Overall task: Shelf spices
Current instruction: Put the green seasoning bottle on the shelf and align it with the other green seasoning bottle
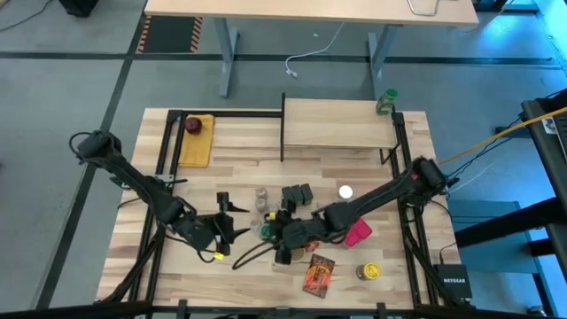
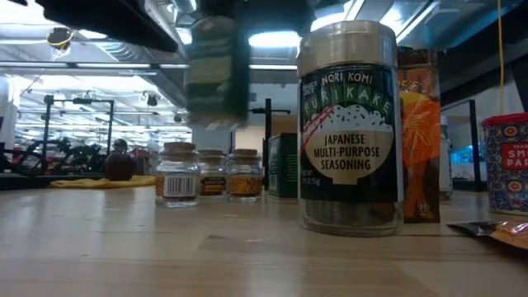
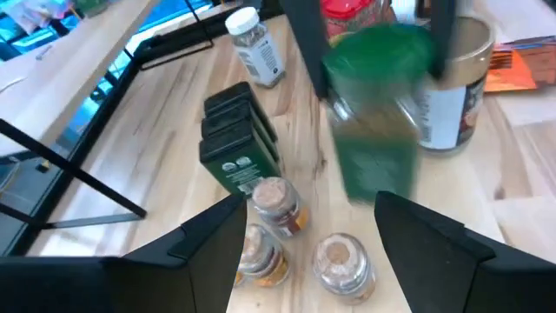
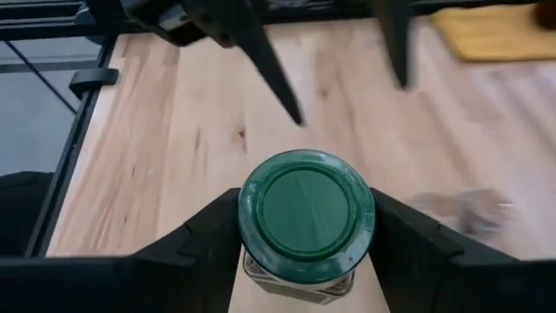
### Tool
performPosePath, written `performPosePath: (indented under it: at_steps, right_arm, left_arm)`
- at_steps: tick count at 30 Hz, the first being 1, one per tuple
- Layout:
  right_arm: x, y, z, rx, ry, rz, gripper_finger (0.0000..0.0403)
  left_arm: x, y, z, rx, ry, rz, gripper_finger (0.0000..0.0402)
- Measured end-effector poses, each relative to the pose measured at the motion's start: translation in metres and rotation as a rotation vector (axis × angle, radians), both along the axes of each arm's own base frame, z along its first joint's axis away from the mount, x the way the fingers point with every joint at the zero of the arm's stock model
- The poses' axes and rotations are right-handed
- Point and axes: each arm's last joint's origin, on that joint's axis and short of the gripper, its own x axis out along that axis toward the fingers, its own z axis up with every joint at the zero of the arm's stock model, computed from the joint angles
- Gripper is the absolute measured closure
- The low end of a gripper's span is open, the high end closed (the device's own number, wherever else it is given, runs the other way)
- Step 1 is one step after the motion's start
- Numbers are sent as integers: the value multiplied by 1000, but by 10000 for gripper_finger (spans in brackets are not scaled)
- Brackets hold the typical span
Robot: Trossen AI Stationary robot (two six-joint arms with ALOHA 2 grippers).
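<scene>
My right gripper (image 1: 271,232) holds a green-lidded spice jar (image 4: 306,217) near the table's middle front; the low view shows the jar (image 2: 216,70) up in the air. My left gripper (image 1: 232,221) hangs open just left of it, above three small tan-lidded jars (image 3: 278,204) that stand on the table. Three dark tins (image 1: 298,195) and a white-lidded jar (image 1: 345,191) stand to the right of them. The pale wood shelf (image 1: 337,124) stands at the table's far edge, with a green-lidded jar (image 1: 386,102) at its right corner. My right gripper pinches the jar between its two fingers, one on each side at the green lid's rim (image 4: 250,228). The fingers come slanting down from the table's right. The jar hangs lifted clear of the table, its lid up.
A large furikake jar (image 2: 346,124), an orange packet (image 1: 319,273) and a pink box (image 1: 359,232) lie near the front right. A dark red round thing on a yellow pad (image 1: 195,133) sits at the far left. Black frame rails (image 1: 168,142) run along the table's sides.
</scene>
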Motion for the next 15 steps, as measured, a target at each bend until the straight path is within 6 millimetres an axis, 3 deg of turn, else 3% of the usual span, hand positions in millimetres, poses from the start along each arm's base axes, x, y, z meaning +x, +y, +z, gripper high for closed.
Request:
performPosePath:
  at_steps: [7,15]
  right_arm:
    - [-38,-22,51,-116,3,-133,189]
    - [-104,-57,104,-232,3,-392,188]
  left_arm:
    - [-13,11,20,-14,-52,29,153]
    - [-10,21,23,-8,-57,72,153]
